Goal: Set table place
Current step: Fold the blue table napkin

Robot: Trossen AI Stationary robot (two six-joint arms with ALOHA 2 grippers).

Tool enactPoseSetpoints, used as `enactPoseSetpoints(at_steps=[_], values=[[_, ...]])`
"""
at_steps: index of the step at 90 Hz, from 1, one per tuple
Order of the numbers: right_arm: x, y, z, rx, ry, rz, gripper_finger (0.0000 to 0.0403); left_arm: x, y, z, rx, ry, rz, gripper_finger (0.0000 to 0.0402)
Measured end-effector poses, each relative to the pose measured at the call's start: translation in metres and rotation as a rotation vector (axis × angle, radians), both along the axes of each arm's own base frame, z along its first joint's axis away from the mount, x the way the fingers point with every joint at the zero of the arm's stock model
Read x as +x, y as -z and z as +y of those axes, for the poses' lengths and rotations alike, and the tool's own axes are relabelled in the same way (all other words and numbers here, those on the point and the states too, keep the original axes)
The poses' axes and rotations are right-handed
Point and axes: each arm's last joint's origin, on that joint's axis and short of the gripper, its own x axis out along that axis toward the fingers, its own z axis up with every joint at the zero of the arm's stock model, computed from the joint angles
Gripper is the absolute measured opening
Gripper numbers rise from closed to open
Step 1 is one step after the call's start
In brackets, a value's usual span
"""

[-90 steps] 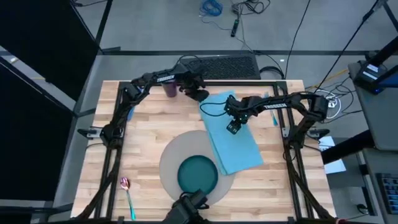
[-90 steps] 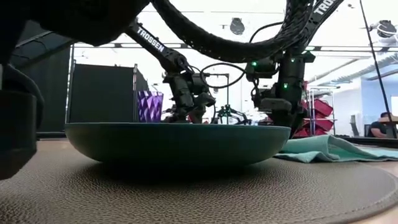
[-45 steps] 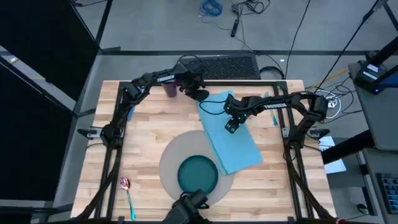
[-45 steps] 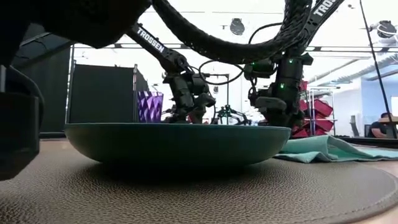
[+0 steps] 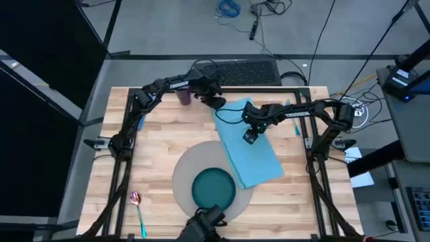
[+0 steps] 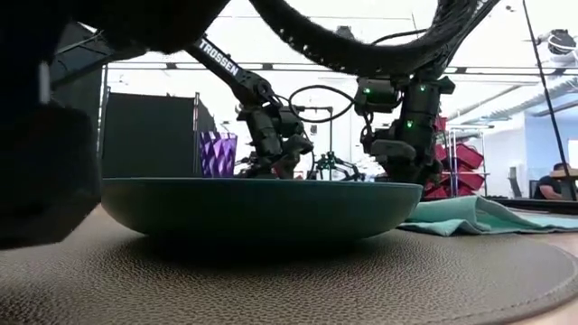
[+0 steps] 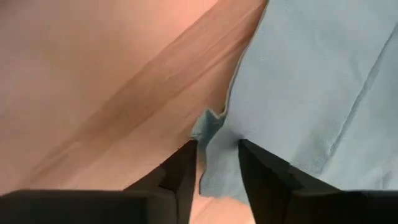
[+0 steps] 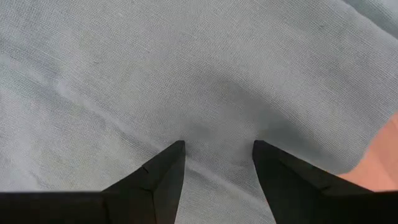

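The napkin, light blue, lay flat on the table as a long strip, its near end overlapping the rim of the round grey mat and its far end reaching toward the table's back edge. On the mat sat the teal bowl. The purple cup stood near the back edge, just beside my left arm. The spoon, pink bowl and green handle, lay well apart at the near left corner. Something blue lay under my right arm near the back right; I could not tell what it was.

My left gripper reached in from the back, low at the napkin's far left corner, fingers spread a little with the cloth's curled edge lying between them. My right gripper pointed straight down over the middle of the napkin, fingers spread apart above the cloth and holding nothing.
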Motion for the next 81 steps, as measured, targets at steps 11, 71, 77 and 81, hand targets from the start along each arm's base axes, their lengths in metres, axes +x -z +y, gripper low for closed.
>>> enactPoseSetpoints(at_steps=[11,71,77,81], values=[[0.0,0.0,0.0,0.0,0.0,0.0,0.0183,0.001,0.0,-0.001,0.005,0.014,-0.003,0.0033],[0.023,-0.055,-0.042,-0.239,-0.076,-0.097,0.0183,0.003,0.001,-0.003,0.037,0.006,0.026,0.0],[0.016,-0.059,-0.06,-0.241,-0.019,-0.119,0.0183,0.003,0.0,-0.003,0.037,0.006,0.026,0.0],[0.01,-0.06,-0.072,-0.226,0.025,-0.136,0.0183,0.003,0.0,-0.003,0.037,0.006,0.026,0.0]])
